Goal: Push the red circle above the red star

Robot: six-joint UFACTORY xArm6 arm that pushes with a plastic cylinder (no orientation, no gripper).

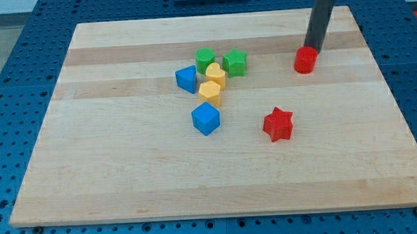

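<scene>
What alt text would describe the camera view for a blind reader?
My tip is at the far side of the red circle, up and right of the red star on the wooden board. Green, yellow and blue blocks cluster left.

Setting: a robotics laboratory or test bench, not a home or a shop.
Work surface: a pale wooden board (218,187) of glued strips, filling most of the frame.
Base: a blue perforated metal plate (9,62) with a regular grid of holes, visible along the left, right and bottom edges.
Apparatus: a dark rod descending from the upper right of the frame, ending in my tip (308,49).
Test objects: small moulded blocks in plain red, green, blue and yellow, at the board's centre and upper right.
</scene>
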